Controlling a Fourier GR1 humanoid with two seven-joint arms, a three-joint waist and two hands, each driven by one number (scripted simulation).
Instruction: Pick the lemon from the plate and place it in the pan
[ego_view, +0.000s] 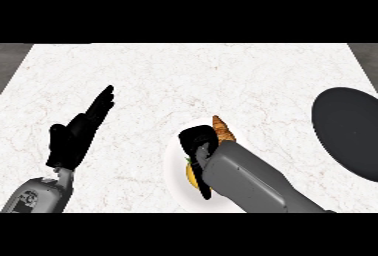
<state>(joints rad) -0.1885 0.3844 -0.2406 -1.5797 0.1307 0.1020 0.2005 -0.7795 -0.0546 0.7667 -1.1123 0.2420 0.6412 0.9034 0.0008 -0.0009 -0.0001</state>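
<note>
A white plate lies on the counter just right of centre. On it, the yellow lemon shows only as a sliver beside my right forearm. My right hand bends steeply down over the plate, and its fingers curl under the wrist round the lemon, hiding most of it. A brown croissant rests on the plate's far edge, touching the hand. The dark round pan sits at the right edge of the counter, well apart from the plate. My left hand rests open at the left with its fingers straight.
The white marble counter stretches bare behind the plate and between the plate and the pan. Its far edge and side edges show at the top corners.
</note>
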